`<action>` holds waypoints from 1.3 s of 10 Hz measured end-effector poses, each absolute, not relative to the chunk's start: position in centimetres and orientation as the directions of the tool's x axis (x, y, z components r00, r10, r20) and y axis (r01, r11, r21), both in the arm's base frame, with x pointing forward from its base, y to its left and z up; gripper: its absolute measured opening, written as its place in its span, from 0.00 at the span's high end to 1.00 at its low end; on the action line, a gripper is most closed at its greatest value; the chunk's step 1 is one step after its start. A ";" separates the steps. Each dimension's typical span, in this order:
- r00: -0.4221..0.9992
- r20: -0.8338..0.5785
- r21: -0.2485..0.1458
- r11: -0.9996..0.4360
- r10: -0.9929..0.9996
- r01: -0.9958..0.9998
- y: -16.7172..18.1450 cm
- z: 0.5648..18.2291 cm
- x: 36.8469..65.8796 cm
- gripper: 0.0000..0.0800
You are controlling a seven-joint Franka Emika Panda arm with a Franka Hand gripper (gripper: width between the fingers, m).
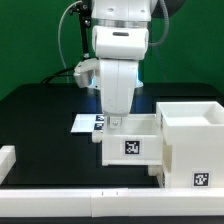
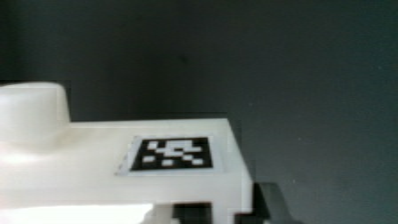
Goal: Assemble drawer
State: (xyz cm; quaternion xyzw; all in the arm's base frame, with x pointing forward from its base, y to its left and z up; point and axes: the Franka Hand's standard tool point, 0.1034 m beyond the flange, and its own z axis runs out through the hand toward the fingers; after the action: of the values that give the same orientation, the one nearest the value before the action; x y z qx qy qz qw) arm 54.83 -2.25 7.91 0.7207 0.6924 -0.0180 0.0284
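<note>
Exterior view: my arm (image 1: 118,60) stands over the black bench (image 1: 40,110), wrist lowered onto the left edge of a shallow white tray (image 1: 128,140). The tray is held up above the bench, near the middle, open side up, with one square tag (image 1: 131,148) on its front wall. Just beside it, on the exterior view's right, stands the tall white box shell (image 1: 192,140), also tagged low on its front (image 1: 200,180). The two appear to touch or nearly touch; I cannot tell which. Behind the tray, partly hidden by my wrist, lies the marker board (image 1: 84,122). A white rail (image 1: 60,203) runs along the near bench edge, and a white block (image 1: 5,160) shows at the exterior view's left.

Wrist view: this shows what the exterior view hides. A tag (image 2: 175,154) lies on a flat white surface of the tray, with a rounded white knob (image 2: 31,108) rising beside it. A dark fingertip (image 2: 267,203) of my claw (image 1: 116,123) sits against the tray's edge.

Claw: the fingers are mostly hidden in both views. They are nearly closed, and most likely clamp the tray wall.
</note>
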 end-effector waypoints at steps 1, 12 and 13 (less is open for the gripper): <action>0.039 -0.065 0.012 -0.038 0.997 0.999 -2.2 7.7 54.7 0.95; 0.044 -0.065 -0.008 -0.044 0.997 0.999 -0.8 6.9 55.8 0.95; 0.052 -0.065 -0.009 -0.053 0.996 0.999 -0.5 6.8 55.7 0.95</action>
State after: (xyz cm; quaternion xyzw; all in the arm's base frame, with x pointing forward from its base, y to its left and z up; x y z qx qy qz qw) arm 55.71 -0.47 6.85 0.7251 0.6879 -0.0270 0.0191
